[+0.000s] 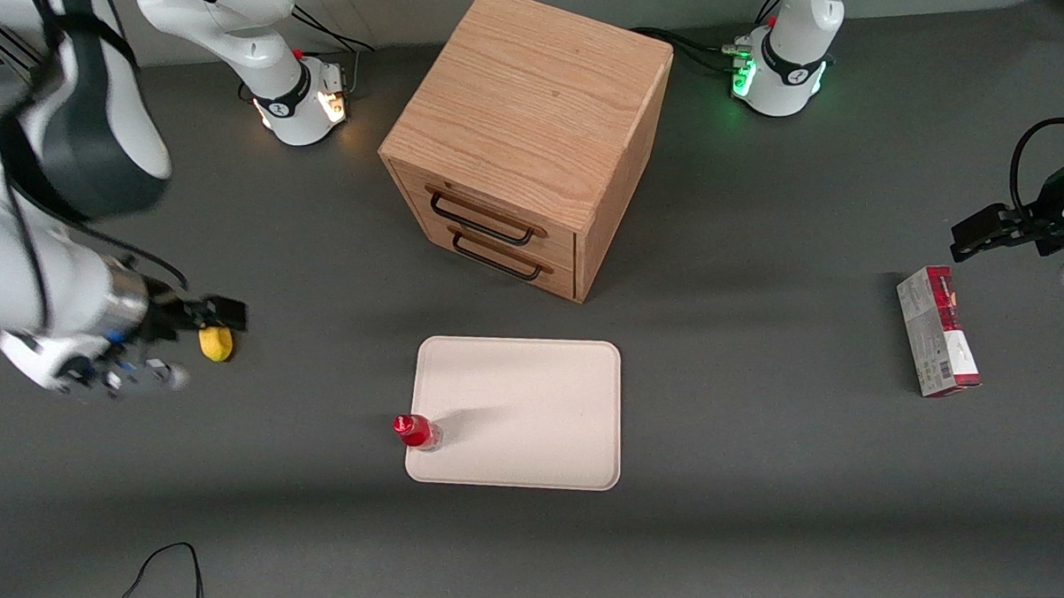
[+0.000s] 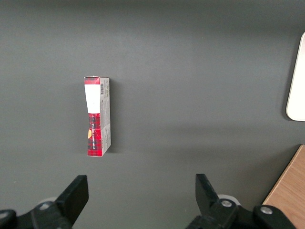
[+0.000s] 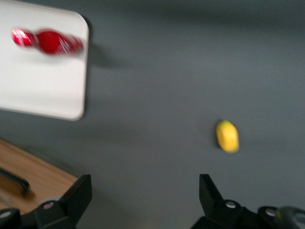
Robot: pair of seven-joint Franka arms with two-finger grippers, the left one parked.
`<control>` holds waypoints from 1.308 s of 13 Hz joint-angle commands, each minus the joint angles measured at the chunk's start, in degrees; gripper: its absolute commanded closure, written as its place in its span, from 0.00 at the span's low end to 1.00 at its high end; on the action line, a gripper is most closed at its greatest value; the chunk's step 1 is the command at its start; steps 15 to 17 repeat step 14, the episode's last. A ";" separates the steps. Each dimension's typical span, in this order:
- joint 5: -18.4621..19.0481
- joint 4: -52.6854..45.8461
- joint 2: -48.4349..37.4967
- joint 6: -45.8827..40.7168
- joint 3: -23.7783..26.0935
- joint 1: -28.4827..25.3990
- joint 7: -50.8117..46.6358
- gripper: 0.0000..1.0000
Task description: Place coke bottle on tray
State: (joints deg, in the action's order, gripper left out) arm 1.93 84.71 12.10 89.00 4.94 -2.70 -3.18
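Note:
The coke bottle [image 1: 415, 430], small and red with a red cap, stands upright on the cream-white tray [image 1: 536, 405], at the corner near the front camera toward the working arm's end. The right wrist view shows the bottle [image 3: 47, 42] over the tray's [image 3: 43, 90] edge strip. My gripper [image 1: 232, 315] hovers well away from the tray, toward the working arm's end of the table, high above the table near a yellow lemon-like lump [image 1: 216, 344]. The gripper [image 3: 144, 186] is open, with only bare table between its fingers.
A wooden two-drawer cabinet [image 1: 526, 140] stands farther from the front camera than the tray, its drawers facing the tray. A red-and-grey carton [image 1: 938, 331] lies toward the parked arm's end. The yellow lump [image 3: 227, 136] rests on the grey table.

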 commanded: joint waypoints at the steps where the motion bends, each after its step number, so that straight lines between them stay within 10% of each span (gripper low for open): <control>1: -1.40 13.28 -13.05 1.89 -7.45 -4.92 5.63 0.00; 17: -4.48 8.63 -14.12 -3.91 -11.53 -9.96 8.80 0.00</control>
